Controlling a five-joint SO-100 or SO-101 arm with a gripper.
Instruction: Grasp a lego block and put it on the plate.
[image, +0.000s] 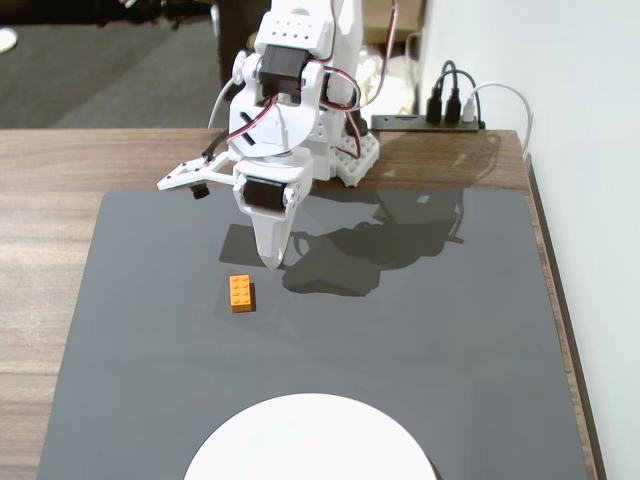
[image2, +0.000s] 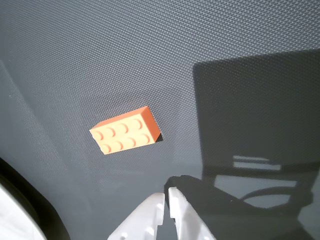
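Observation:
A small orange lego block (image: 241, 293) lies flat on the dark grey mat, studs up; the wrist view shows the lego block (image2: 125, 130) left of and beyond the fingertips. My white gripper (image: 271, 258) points down at the mat just behind and to the right of the block, not touching it. In the wrist view the gripper (image2: 166, 192) has its two fingertips almost together with nothing between them. The white plate (image: 310, 440) sits at the front edge of the fixed view, partly cut off by the frame.
The grey mat (image: 450, 340) covers most of a wooden table (image: 50, 170). The arm's base (image: 345, 155) stands at the back of the mat. A black power strip with plugs (image: 445, 115) lies at the back right by a white wall.

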